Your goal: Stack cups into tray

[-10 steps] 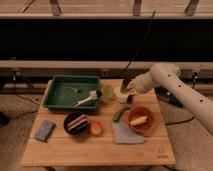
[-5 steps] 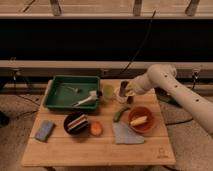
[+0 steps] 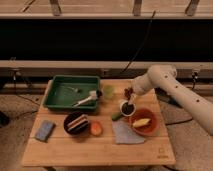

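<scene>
The green tray (image 3: 60,92) stands at the table's back left with a white-handled brush (image 3: 86,99) in it. The pale green cup (image 3: 108,91) stands just right of the tray. The cream-white cup (image 3: 127,107) with a dark inside stands right of it, next to the orange bowl (image 3: 142,122). My gripper (image 3: 130,96) hangs on the white arm, which comes in from the right. It sits directly over the back rim of the cream-white cup. Whether it touches the cup does not show.
A black bowl with striped contents (image 3: 76,123) stands front of the tray, with a small orange object (image 3: 95,129) beside it. A blue sponge (image 3: 44,130) lies front left. A grey cloth (image 3: 125,134) and a small green object (image 3: 116,116) lie near the orange bowl.
My gripper has hardly moved and is still over the cream-white cup. That cup now shows a little nearer the front, with its dark inside in view. The orange bowl has also shifted slightly right and to the front. The rest is unmoved.
</scene>
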Controlling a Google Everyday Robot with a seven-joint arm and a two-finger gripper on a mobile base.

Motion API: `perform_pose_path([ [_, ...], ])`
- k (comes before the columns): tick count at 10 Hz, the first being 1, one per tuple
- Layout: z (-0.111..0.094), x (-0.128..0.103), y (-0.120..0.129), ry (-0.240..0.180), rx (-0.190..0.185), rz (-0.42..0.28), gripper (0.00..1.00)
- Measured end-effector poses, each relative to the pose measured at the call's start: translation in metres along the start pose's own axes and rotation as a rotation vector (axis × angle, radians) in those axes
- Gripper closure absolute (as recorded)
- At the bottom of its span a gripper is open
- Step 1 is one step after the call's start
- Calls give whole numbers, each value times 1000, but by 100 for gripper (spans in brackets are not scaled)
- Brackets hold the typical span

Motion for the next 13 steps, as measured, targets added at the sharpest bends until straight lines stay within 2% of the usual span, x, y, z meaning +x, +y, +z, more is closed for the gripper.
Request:
perform_pose_path([
  [7,3,-9,4,-11,11,4,20],
  [10,0,-23,25,-10,56,34,20],
  [13,3,-32,35,21,102,52,20],
])
